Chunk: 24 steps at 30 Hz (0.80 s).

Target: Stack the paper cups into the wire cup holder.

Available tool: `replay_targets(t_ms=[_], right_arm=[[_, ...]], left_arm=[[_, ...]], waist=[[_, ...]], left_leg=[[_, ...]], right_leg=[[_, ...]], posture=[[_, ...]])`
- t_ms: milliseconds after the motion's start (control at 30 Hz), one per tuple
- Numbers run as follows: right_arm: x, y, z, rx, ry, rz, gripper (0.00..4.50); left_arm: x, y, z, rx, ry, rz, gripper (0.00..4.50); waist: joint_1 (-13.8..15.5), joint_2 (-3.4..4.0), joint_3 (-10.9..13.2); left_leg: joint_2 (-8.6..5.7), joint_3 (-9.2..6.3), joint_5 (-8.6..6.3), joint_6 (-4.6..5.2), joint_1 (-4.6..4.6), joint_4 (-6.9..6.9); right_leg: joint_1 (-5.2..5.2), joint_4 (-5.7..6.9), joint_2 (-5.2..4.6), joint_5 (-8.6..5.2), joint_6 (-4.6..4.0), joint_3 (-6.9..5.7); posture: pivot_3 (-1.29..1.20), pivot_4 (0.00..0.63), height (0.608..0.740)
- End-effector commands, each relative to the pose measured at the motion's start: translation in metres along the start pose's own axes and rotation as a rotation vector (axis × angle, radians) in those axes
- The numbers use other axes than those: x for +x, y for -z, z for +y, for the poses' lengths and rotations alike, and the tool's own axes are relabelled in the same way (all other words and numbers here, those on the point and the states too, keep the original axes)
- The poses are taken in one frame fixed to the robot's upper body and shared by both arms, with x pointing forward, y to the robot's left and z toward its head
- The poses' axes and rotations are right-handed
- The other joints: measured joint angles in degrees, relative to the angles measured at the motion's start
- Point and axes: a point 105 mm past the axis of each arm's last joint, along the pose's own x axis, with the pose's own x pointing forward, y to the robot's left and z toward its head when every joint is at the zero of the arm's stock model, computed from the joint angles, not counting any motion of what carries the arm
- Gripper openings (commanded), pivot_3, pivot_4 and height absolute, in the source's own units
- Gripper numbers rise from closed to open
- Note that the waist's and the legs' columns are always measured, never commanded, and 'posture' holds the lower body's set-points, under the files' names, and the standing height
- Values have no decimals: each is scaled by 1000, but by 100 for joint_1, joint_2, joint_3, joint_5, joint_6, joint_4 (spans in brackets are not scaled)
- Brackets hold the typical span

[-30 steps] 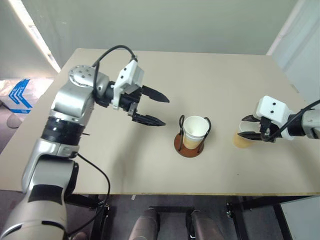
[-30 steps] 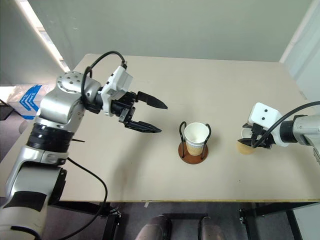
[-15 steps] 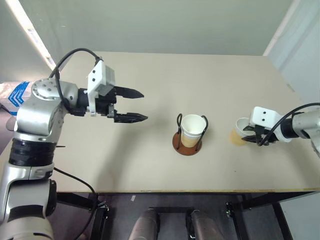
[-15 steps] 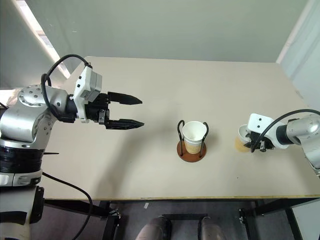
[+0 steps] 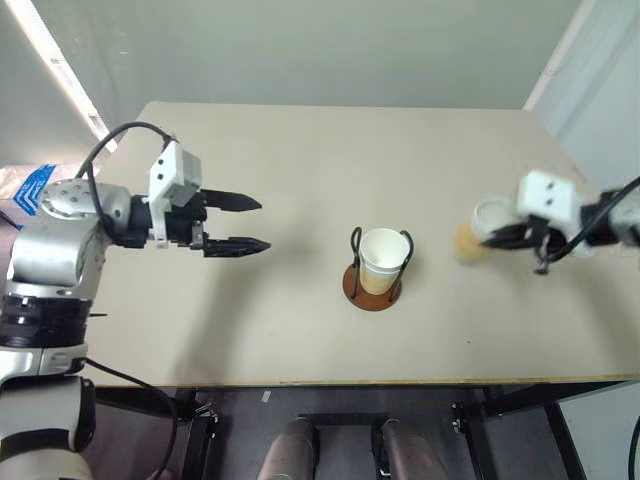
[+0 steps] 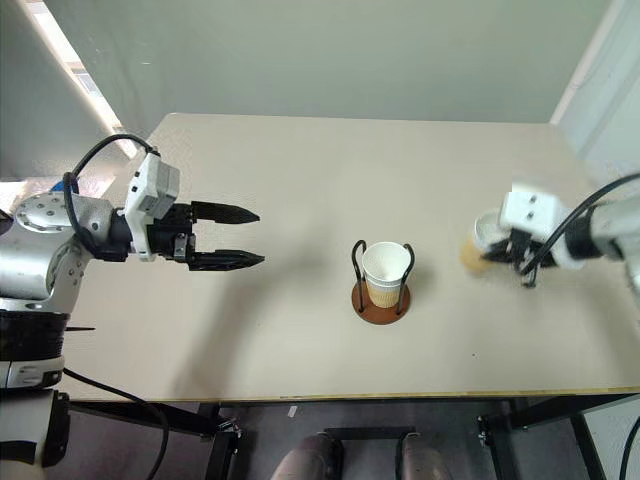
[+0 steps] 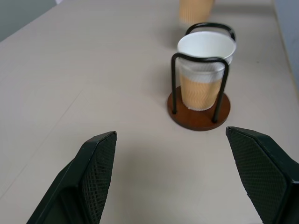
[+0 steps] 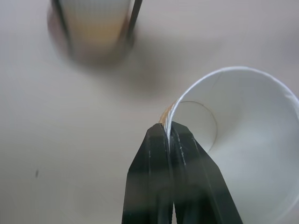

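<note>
The wire cup holder (image 5: 374,289), a reddish-brown disc with two black wire loops, stands mid-table with a tan paper cup (image 5: 381,258) upright inside it. My right gripper (image 5: 505,236) is shut on the rim of another paper cup (image 5: 477,231), pinching its wall (image 8: 169,122) between the fingers and holding it tilted above the table, right of the holder. My left gripper (image 5: 252,224) hangs open over the left part of the table, its fingers (image 7: 96,164) pointing at the holder (image 7: 199,114) from a distance, nothing between them.
The beige table (image 5: 300,160) has its front edge close below the holder. A pale wall runs behind the table's far edge, and a white panel stands at the right.
My right gripper closed on the paper cup's rim and lifted it off the table. My left gripper drew back to the left, away from the holder, staying open.
</note>
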Motion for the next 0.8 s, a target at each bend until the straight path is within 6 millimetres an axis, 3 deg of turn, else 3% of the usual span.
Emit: replay_targets(t_ms=[33, 133, 233, 400, 800], right_arm=[[-18, -61, 6, -112, -27, -145, 58], [-3, -83, 31, -204, -171, -176, 58], [9, -84, 44, -242, -253, -168, 58], [29, -76, 44, -303, -297, -126, 58], [49, -73, 46, -382, -344, -110, 58]], left_arm=[[-6, -5, 2, 33, -40, -20, 4121], [-3, -4, 0, 26, -38, -26, 4121], [0, -6, 1, 27, -37, -32, 4121], [4, -7, 1, 39, -33, -34, 4121], [9, -5, -1, 42, -33, -36, 4121]], waist=[[-13, -1, -1], [-18, -11, -6], [-5, -11, -4], [1, -11, -4], [-9, -11, -4]], left_leg=[[0, 1, 2, -4, 0, -8], [4, -6, 9, -16, 2, -25], [6, -15, 13, -23, 4, -34], [3, -14, 14, -24, -3, -32], [5, -16, 15, -25, -1, -34]], right_leg=[[-4, 1, 2, -2, -4, 3], [-12, 2, 8, -11, -18, -2], [-14, 4, 11, -15, -26, -10], [-23, 6, 6, -14, -25, -8], [-26, 12, 7, -8, -23, -8]], posture=[[0, 150, 740], [0, 150, 740], [0, 150, 740], [0, 150, 740], [0, 150, 740]])
